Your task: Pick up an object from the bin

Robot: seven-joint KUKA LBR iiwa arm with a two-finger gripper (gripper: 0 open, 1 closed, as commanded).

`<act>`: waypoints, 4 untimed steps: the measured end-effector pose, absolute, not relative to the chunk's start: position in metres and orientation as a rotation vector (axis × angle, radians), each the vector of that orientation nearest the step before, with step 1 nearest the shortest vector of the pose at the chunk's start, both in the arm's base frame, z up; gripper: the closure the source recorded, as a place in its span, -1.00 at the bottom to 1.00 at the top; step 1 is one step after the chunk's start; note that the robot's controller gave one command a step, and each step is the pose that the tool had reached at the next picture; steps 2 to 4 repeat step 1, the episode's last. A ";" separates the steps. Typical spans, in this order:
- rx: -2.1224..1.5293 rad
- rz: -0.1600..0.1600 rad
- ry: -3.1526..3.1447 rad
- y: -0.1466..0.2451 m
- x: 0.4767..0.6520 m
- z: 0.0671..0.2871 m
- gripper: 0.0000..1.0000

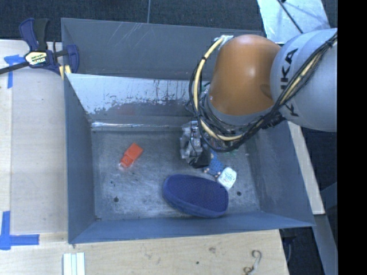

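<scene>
My gripper [192, 148] hangs low in the middle right of the bin, just under the orange wrist cover. Right beside it, to the lower right, lies a small blue thing with a white label end [221, 173]. A dark blue oval pouch [195, 195] rests on the bin floor directly below the gripper, near the front wall. A small orange block with a pale end [131, 156] lies apart on the left of the floor.
The arm and its cables hide the back right part of the floor. Bare floor lies between the orange block and the gripper.
</scene>
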State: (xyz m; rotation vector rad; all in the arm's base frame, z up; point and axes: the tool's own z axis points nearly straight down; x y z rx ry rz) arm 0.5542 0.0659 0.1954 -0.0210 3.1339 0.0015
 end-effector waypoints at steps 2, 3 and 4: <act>-0.076 0.001 3.129 0.065 0.563 0.257 1.00; -0.076 0.001 3.129 0.065 0.563 0.257 1.00; -0.076 0.001 3.129 0.065 0.563 0.257 1.00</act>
